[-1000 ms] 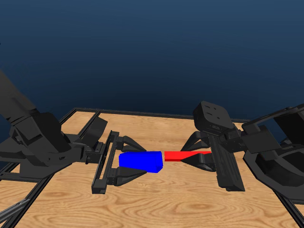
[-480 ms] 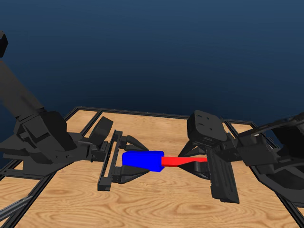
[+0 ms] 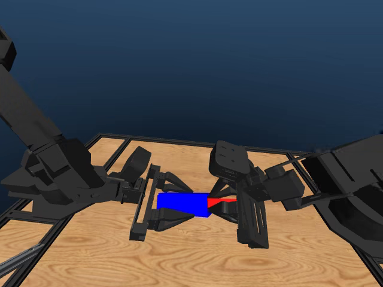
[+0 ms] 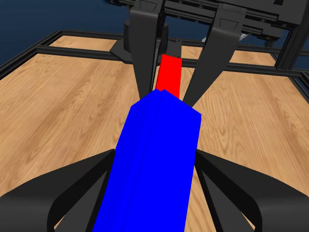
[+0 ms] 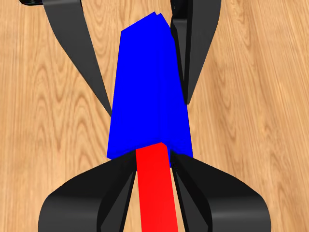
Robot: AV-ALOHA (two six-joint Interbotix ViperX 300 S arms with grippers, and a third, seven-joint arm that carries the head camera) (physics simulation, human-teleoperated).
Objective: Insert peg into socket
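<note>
In the head view, the bright blue boxy socket block [image 3: 182, 203] is seen just below the centre of the frame, held above the light wooden table [image 3: 197, 257]. It is clamped between the jaws of the black left hand [image 3: 173, 206], which reaches in from the left of the frame. Only a short tip of the slim bright red peg bar [image 3: 216, 202] is visible, touching the right end of the blue block; the rest is hidden by the block and by the black right hand [image 3: 230, 206], which is closed on it from the right. A black metal frame [image 3: 108, 139] is seen bordering the table at the upper left.

In the left wrist view, the blue block [image 4: 154, 159] fills the lower middle of the frame, gripped from both sides by the hand's own jaws at the lower corners. The red bar [image 4: 170, 76] is shown just above the block's far end, pinched between the two jaws of the opposite hand [image 4: 181, 92] at the upper centre.

In the right wrist view, the red bar [image 5: 155, 188] runs up from the lower centre, squeezed between the hand's own jaws, and its end meets the near face of the blue block [image 5: 147, 87]. The block is flanked at the upper part of the frame by the other hand's jaws, pressed against its sides.
</note>
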